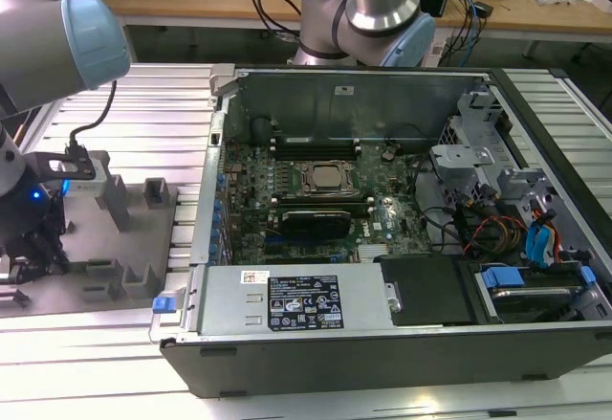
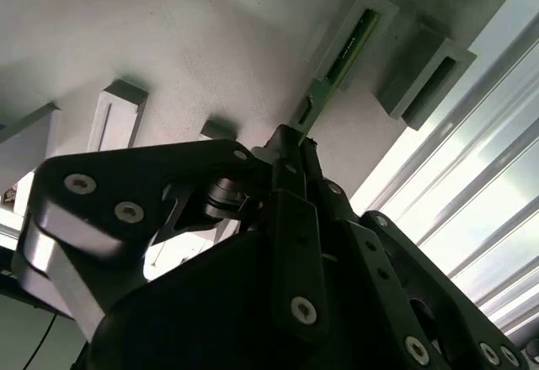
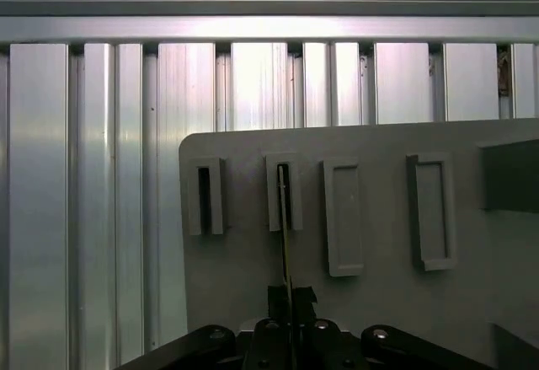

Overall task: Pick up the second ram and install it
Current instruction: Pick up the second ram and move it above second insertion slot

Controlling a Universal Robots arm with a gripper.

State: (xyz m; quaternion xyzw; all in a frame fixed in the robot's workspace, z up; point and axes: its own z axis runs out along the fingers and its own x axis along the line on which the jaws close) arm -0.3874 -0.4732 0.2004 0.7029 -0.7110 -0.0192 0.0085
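Standing open on the ribbed aluminium desk, a dark computer case holds a green motherboard with a square, silver-framed CPU socket near its middle. It also holds a silver power supply box along the near wall and a tangle of red, orange and blue cables toward the exterior view's right. Beside the case, toward the exterior view's left, lies a flat, matte grey fixture plate carrying raised grey plastic blocks.

One narrow slotted block on that plate takes the far end of the second ram, a thin dark green stick seen edge-on in the first wrist view. The rest of the stick runs straight out of the slot to the pincer. Whether the stick rests on the slot's floor cannot be told.

The pincer is clenched on the stick's near end, with a finger pressed against each flat face and no gap showing around it. Its body is black, built of flat linked bars studded with round bolt heads.

Just beside the occupied block stands a twin block with a dark slot. Two wider blocks with shallow rectangular recesses follow on the other side. The arm over the plate is a grey tube with a pale blue joint cap.
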